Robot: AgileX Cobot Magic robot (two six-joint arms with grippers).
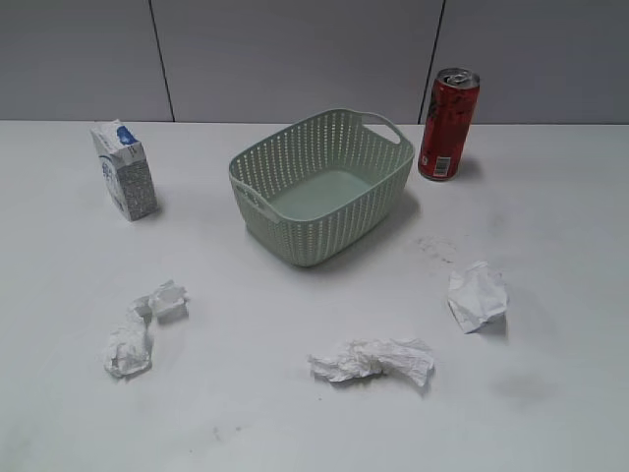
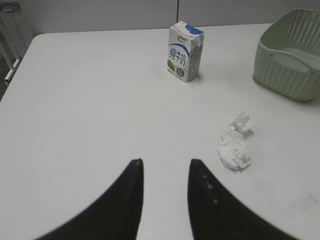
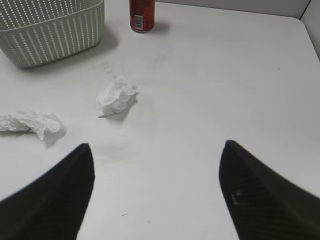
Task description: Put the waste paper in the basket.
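Three wads of waste paper lie on the white table in the exterior view: a left wad [image 1: 138, 329], a middle wad [image 1: 375, 360] and a right wad [image 1: 477, 295]. The mint-green basket [image 1: 265, 162] stands empty behind them. Neither gripper shows in the exterior view. My left gripper [image 2: 165, 162] is open and empty, with the left wad [image 2: 235, 145] ahead to its right and the basket [image 2: 280, 67] at far right. My right gripper [image 3: 157, 147] is wide open and empty, with the right wad [image 3: 116, 97] ahead, the middle wad [image 3: 30, 122] at left and the basket [image 3: 50, 37] at top left.
A white-and-blue carton [image 1: 125, 169] stands at the back left and also shows in the left wrist view [image 2: 185, 50]. A red drink can [image 1: 448, 123] stands right of the basket and also shows in the right wrist view [image 3: 142, 15]. A grey wall runs behind the table.
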